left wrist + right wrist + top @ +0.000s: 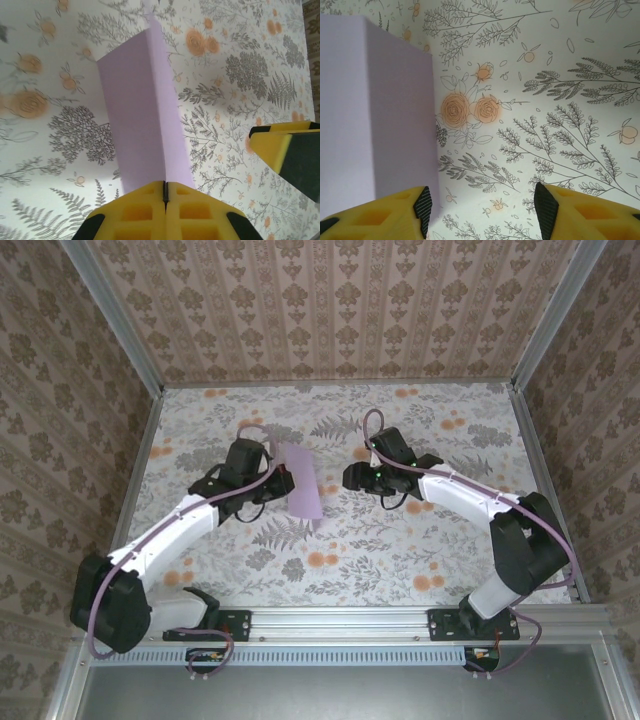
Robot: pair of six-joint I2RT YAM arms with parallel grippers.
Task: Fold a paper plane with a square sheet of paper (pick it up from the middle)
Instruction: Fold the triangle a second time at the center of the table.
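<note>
Lilac paper sheet is folded along a centre crease and held above the floral tablecloth, near the middle of the table between the two arms; in the top external view it reads as a narrow upright strip, its long axis running away from the arm bases. Left gripper is fully closed on the middle of the sheet at the crease, yellow fingers pressed together with the paper pinched between them; from that grip the sheet extends forward and back, its two panels spreading apart from the fold line. Right gripper stands with jaws parted and nothing between them, bare tablecloth showing in the gap; it sits just beside the sheet on the sheet's right side; its nearer finger appears to be clear of the paper, though contact at the paper's edge cannot be ruled out from this angle.
</note>
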